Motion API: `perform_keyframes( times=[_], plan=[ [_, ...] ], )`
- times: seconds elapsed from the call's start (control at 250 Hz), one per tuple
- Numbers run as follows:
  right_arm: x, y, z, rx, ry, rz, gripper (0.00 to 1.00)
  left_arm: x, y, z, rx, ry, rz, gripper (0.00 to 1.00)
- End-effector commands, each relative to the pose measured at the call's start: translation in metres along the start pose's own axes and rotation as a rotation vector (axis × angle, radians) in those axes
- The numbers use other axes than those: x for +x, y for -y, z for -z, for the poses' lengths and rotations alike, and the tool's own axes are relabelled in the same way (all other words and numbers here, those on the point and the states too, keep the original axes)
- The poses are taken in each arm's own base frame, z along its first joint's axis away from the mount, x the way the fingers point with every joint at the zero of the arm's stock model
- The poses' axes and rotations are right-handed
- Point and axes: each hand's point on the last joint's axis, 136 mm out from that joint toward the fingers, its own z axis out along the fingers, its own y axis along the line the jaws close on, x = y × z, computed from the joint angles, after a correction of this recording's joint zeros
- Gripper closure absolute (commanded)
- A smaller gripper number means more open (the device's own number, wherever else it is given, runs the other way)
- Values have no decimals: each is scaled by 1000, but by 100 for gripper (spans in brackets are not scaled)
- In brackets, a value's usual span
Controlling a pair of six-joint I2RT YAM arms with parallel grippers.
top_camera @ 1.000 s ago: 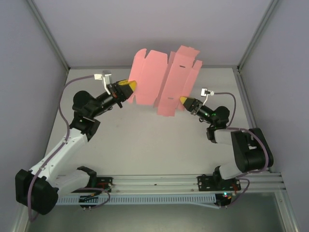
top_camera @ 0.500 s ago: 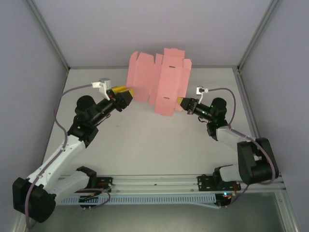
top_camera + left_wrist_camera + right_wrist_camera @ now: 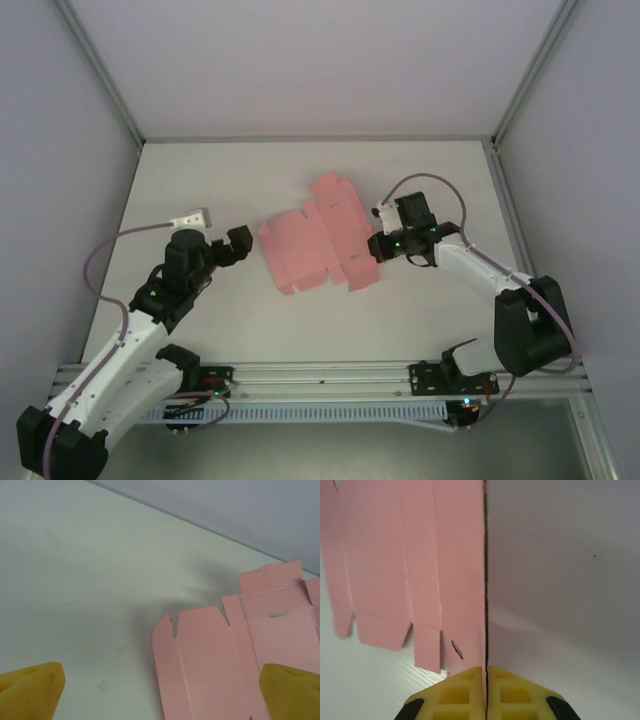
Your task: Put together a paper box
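Paper box lies before us as an unfolded pink sheet, mostly flat near the middle of the table, flaps and creases showing, the right side held up off it. Our right gripper has its fingers pressed together on the sheet's right edge, pinching the thin card. Our left gripper stands spread wide just off the sheet's left edge, touching nothing.

We judge the one-sided pinch to be the weak point. A pull or lift from that edge could swing the sheet round, bend it off its scored lines, or tear a flap. The card may also slide when we push a fold.

Pale lilac walls close us in. The table is white, smooth-looking and faintly scuffed.
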Motion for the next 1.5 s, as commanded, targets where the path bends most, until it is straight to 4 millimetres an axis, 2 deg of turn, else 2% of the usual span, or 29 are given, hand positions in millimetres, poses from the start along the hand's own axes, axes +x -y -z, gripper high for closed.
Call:
perform_keyframes(
  times=[0.0, 0.108, 0.208, 0.423, 0.551, 0.751, 0.89, 1.15, 1.25, 1.497],
  plan=[
    [3, 21, 9, 223, -140, 242, 100, -5, -11, 1, -89, -12, -18, 0],
    [-3, 28, 5, 348, -216, 481, 100, -3, -6, -8, -91, -48, -27, 0],
    [-9, 24, -2, 406, -224, 690, 100, 0, -3, -17, -88, -75, -44, 0],
    [-42, 13, -10, 495, -35, 929, 100, 0, 7, -36, -74, -116, -82, 0],
    [-47, 0, -11, 531, 87, 1057, 100, 0, 16, -50, -51, -138, -75, 0],
    [-56, -4, -1, 695, 198, 1151, 100, -5, 36, -76, 17, -163, -88, 0],
    [-56, -11, 0, 654, 230, 1128, 100, -9, 56, -92, 104, -166, -140, 0],
    [-54, -17, 2, 615, 248, 1115, 100, 9, 57, -123, 107, -236, -238, 0],
    [-52, -16, 0, 611, 235, 1114, 100, 15, 66, -128, 162, -241, -240, 0],
    [-52, -18, -1, 597, 240, 1109, 100, 22, 68, -137, 185, -262, -266, 0]
  ],
)
